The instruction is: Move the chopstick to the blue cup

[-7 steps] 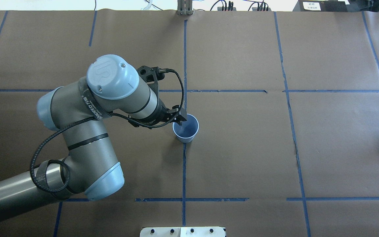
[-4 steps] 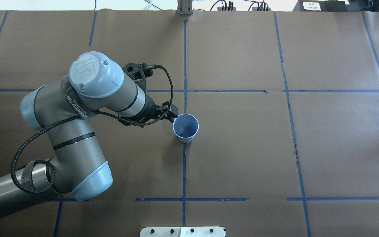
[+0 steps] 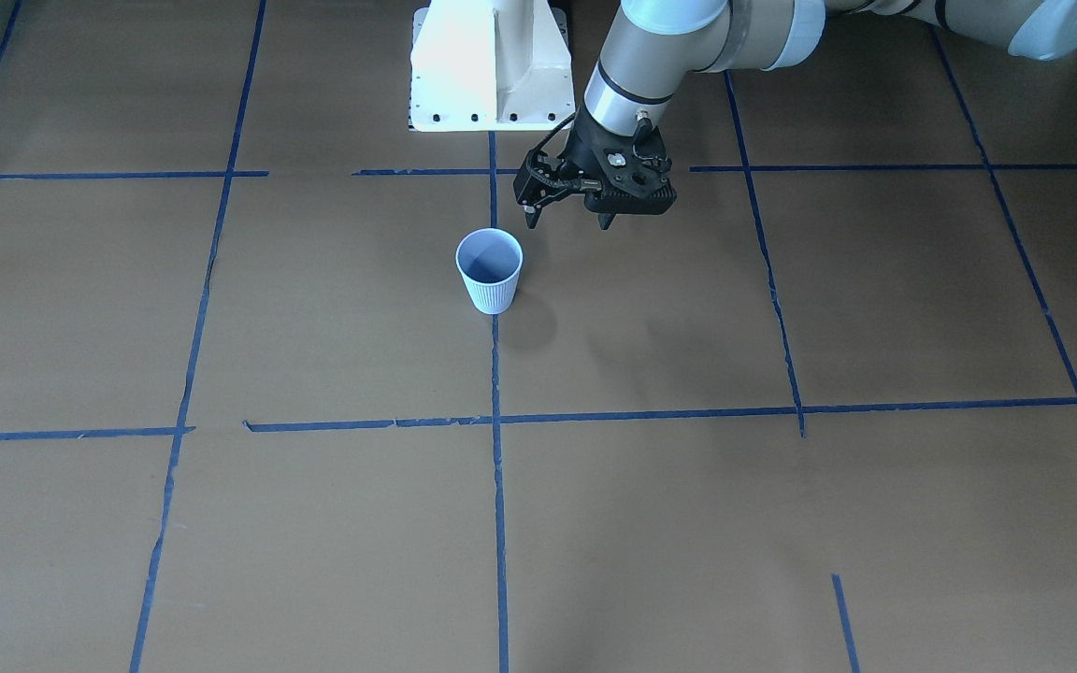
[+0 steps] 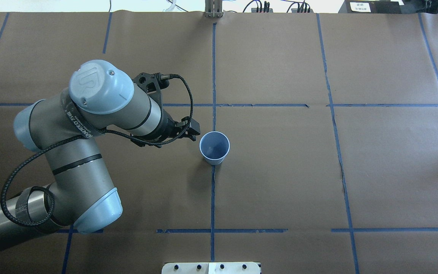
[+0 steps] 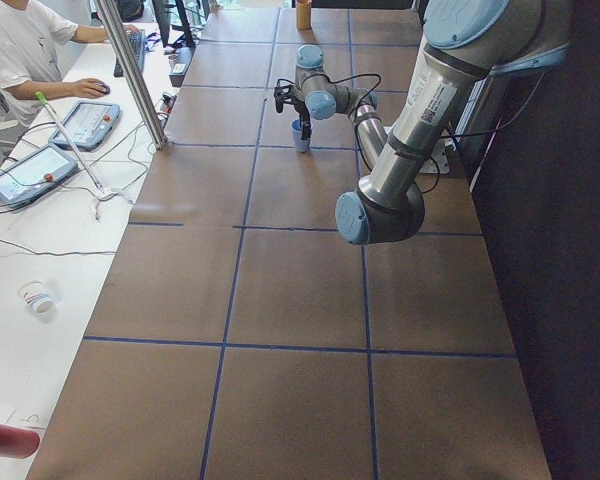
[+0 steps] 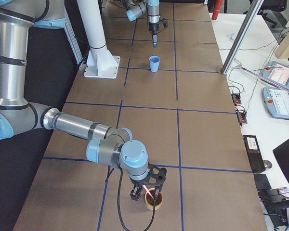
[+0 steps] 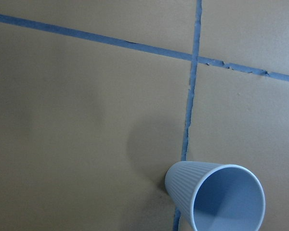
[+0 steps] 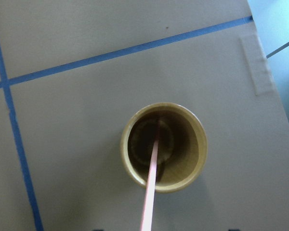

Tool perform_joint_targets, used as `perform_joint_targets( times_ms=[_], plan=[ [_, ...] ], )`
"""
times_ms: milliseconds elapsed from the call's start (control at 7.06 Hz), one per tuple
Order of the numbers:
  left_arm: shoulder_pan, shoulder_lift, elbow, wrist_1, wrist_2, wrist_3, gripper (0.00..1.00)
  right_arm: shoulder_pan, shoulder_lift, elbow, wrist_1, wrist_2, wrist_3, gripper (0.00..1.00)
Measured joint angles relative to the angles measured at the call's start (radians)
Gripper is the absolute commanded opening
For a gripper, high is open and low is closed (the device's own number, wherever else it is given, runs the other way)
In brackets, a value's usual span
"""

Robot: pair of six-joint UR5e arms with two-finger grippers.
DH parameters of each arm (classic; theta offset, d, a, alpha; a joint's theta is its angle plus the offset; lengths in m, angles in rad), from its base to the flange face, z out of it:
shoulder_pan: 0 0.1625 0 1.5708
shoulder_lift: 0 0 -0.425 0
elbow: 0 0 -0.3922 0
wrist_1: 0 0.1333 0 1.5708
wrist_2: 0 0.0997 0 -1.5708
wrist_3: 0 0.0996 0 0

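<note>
Right wrist view: chopstick [image 8: 151, 185] aslant inside brown cup [image 8: 185, 159].

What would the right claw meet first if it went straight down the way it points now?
Probably the chopstick: it stands in the tan cup under the right claw, its top rising into the claw's opening. The cup's rim would come next; the gap above it is hard to judge.

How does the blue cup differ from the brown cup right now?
The blue cup is pale blue with a ribbed wall; the brown cup is olive-tan. The blue cup is empty; the brown cup holds the chopstick, which sticks out above its rim. Both stand upright and open-topped.
</note>
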State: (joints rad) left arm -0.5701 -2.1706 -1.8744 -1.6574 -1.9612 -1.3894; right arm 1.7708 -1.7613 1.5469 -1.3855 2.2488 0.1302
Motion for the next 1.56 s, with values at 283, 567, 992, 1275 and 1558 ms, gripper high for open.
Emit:
perform_joint_targets(
  times_ms=[283,567,992,1275,1558],
  plan=[
    [-0.001,0.012,-0.012,-0.001,-0.001,-0.001,1.00,-0.003,0.001,-0.048,0.071,0.005,0.061,0.75],
    [-0.001,0.013,-0.016,-0.001,0.000,-0.001,1.00,-0.006,0.002,-0.056,0.076,0.027,0.079,0.72],
    [0.000,0.015,-0.022,-0.001,0.001,-0.006,1.00,-0.013,0.002,-0.061,0.074,0.077,0.110,0.37],
    [-0.001,0.015,-0.023,-0.001,0.000,-0.008,1.00,-0.017,0.002,-0.063,0.074,0.082,0.116,0.03],
    [-0.001,0.015,-0.025,-0.002,0.000,-0.009,1.00,-0.018,0.001,-0.067,0.072,0.092,0.116,0.00]
  ],
)
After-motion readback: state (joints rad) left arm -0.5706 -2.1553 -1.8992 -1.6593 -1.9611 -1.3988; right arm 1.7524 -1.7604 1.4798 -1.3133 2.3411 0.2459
